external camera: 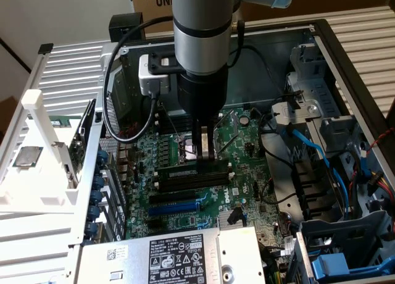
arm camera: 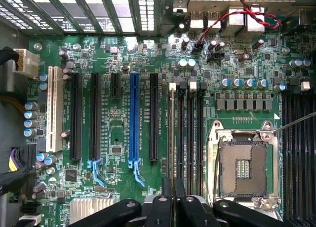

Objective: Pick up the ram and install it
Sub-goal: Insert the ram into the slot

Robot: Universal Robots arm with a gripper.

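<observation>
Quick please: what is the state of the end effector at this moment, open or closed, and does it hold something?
End effector: closed on the ram, held edge-on over the memory slots beside the CPU socket.

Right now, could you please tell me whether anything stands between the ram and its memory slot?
Nothing visible does. The gripper holds the ram edge-on directly over the memory slots, at the one farthest from the CPU socket; no cable crosses there.

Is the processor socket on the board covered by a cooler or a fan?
No. In the wrist view the processor socket lies open inside its metal frame, and nothing sits on top of it.
</observation>
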